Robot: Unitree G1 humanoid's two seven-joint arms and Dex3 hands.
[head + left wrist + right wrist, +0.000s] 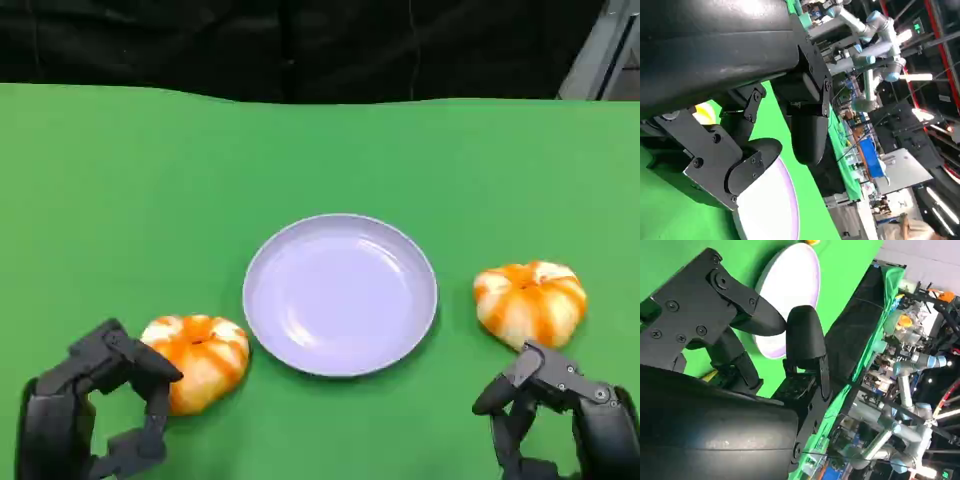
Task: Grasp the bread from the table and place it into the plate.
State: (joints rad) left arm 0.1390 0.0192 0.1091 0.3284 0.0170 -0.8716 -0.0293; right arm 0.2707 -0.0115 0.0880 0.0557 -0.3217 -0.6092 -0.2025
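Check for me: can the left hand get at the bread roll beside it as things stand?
Probably yes. The left hand sits shut right beside the left bread roll, its fingers at the roll's near side. Nothing lies between them; the plate stands apart from it.
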